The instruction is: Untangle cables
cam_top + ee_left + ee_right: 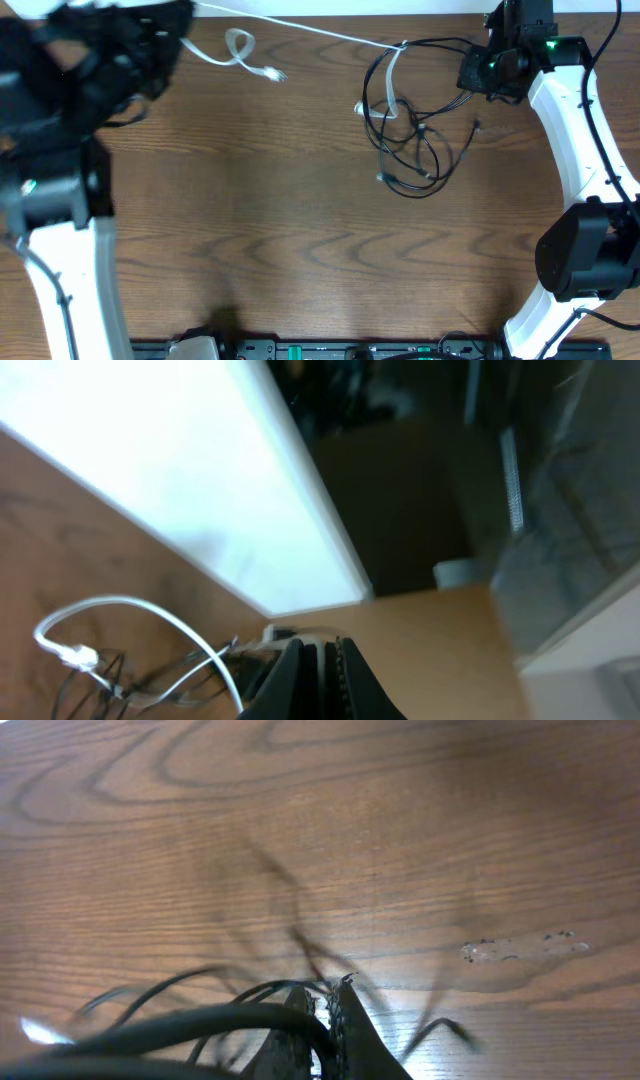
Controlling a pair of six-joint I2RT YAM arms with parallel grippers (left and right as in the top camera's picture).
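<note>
Wood-grain worktop (pixel 250 220) is seen w/ the task's things all lying toward its far half. Nearest the robot's side, the black cables (pixel 412 140) are heaped in one loose knot of overlapping loops, right of centre. A pale plug end (pixel 362 108) is lodged at the knot's left side, and the white cable (pixel 350 38) appears to be threaded up thru the black loops from there.

Just beyond the knot, the R fingers (pixel 322 1015) are pressed fully together on a black strand led out of the heap. In the R wrist view that strand is bent over the tips. Farther left, a slack white loop ending in a small plug (pixel 272 72) is left hanging in the air, apart from the knot.

At the far left corner the L fingers (pixel 318 665) are closed as well. The white cable is run right up to them and drawn in a straight line to the knot, so a grip on it is judged likely, tho the contact itself is hidden.

Step in hand, as judged: white is to be parted from black. It is best done w/ the R grip used as a low anchor while white is drawn leftward slowly along its own line. If black loops are seen to cinch, tension should be eased and the pull angle altered, not forced.
</note>
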